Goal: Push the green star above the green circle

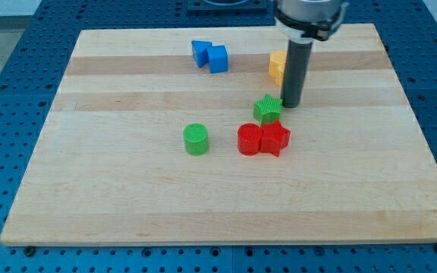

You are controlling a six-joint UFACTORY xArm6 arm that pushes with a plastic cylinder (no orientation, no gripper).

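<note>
No writing shows anywhere. On the pale wooden table (127, 205), from the view's left: a green circle (196, 139), two touching blue blocks (209, 55) near the top, a red circle (249, 139) touching a red star (275, 138), and the green star (267, 109) just above them. My tip (291, 105) touches the star's right side; there are no jaws. A yellow block (278, 66) sits behind the upright rod. Blue pegboard (21, 68) surrounds the table.
</note>
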